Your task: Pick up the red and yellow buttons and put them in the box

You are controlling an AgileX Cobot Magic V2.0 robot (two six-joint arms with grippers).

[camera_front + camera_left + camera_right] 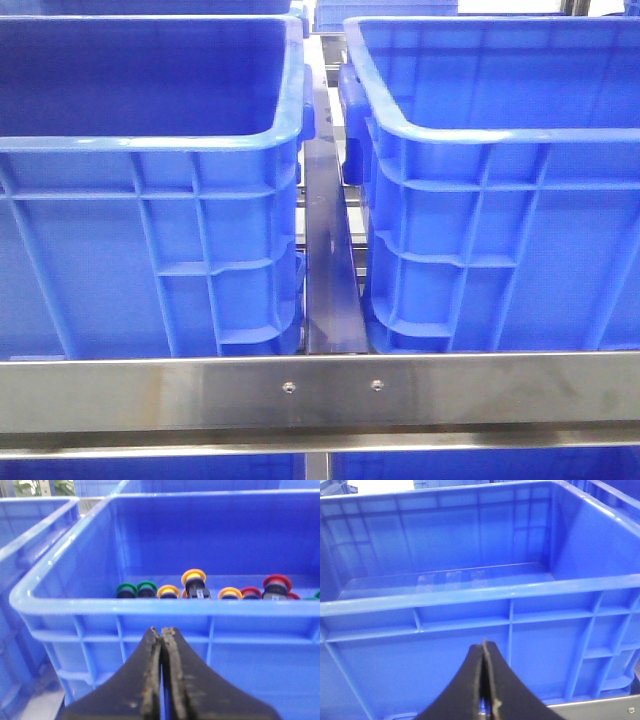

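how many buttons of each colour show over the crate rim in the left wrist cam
green buttons: 2, plus a sliver at the frame edge that I can't confirm
yellow buttons: 3
red buttons: 2, maybe a third behind
total: 7 clearly visible in the blue crate

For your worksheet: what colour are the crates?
Bright blue; the crates show best in the front view.

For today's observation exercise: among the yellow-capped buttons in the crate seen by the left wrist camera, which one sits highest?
The yellow button near the row's middle: its cap rises above the two other yellow ones, which sit low behind the crate rim.
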